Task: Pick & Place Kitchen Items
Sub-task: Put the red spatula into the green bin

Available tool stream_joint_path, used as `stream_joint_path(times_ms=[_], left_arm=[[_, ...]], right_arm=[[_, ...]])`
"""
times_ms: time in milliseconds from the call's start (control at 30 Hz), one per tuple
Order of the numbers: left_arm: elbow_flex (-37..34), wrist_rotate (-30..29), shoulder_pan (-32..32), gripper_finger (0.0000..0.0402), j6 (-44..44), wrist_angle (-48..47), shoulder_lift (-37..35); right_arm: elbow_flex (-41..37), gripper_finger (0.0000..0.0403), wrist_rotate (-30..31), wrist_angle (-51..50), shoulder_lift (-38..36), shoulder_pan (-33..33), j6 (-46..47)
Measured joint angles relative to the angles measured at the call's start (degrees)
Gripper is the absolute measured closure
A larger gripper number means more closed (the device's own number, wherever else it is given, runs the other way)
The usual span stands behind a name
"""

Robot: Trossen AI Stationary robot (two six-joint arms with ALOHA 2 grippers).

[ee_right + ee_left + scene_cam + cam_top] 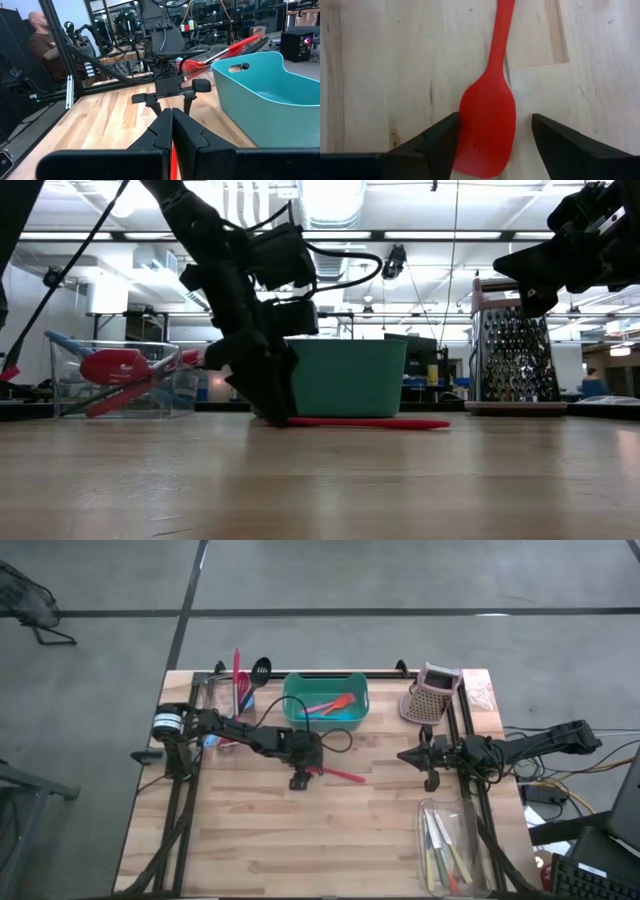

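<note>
Red silicone fills the left wrist view: a red spatula [487, 132] lies flat on the counter [300, 840], its blade between the spread fingers [432, 145] of the left tool [300, 778], one finger close against the blade's edge, the other standing clear. Nothing is clamped yet. From the low view the tool is down at counter level over the blade end, the handle running out toward the right arm's side, in front of the teal tub [325, 700].

As for progress, I'd judge it partway. A couple of small utensils, orange and blue [330, 705], already lie in the tub. A clear holder [120, 385] on the left arm's side of the tub carries several long red and black pieces. More pale-handled pieces [440, 850] wait in a clear tray at the near right corner, untouched by the look of it. Beside the tub stands a pinkish grater [432, 695].

Over by that grater, the right tool [425, 755] hangs above the counter with its fingers pressed together, holding nothing.
</note>
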Motion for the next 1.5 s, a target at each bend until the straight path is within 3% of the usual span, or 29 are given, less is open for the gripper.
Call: stream_joint_path(times_ms=[167, 433, 667, 833, 967, 1167, 1500], left_arm=[[-0.3, -0.3, 0.2, 0.0198, -0.9, 0.1, 0.8], [0.4, -2.6, 0.3, 0.0377, 1.2, 0.0, 0.8], [2.5, -3.5, 0.0, 0.0375, 1.3, -3.7, -2.2], [4.0, -2.0, -0.6, 0.0377, 2.2, -4.9, -9.4], [4.4, -5.7, 0.1, 0.0376, 3.7, -4.1, -15.9], [4.3, -25.5, 1.8, 0.0374, 9.2, 0.4, -23.2], [4.2, -25.3, 11.6, 0.0373, 7.8, 1.2, -20.8]], right_arm=[[0.0, 0.0394, 0.0, 0.0, 0.0, 0.0, 0.0], [0.0, 0.0394, 0.0, 0.0, 0.0, 0.0, 0.0], [0.0, 0.0394, 0.0, 0.0, 0.0, 0.0, 0.0], [0.0, 0.0394, 0.0, 0.0, 0.0, 0.0, 0.0], [0.0, 0.0394, 0.0, -0.1, 0.0, 0.0, 0.0], [0.0, 0.0394, 0.0, 0.0, 0.0, 0.0, 0.0], [0.0, 0.0394, 0.0, 0.0, 0.0, 0.0, 0.0]])
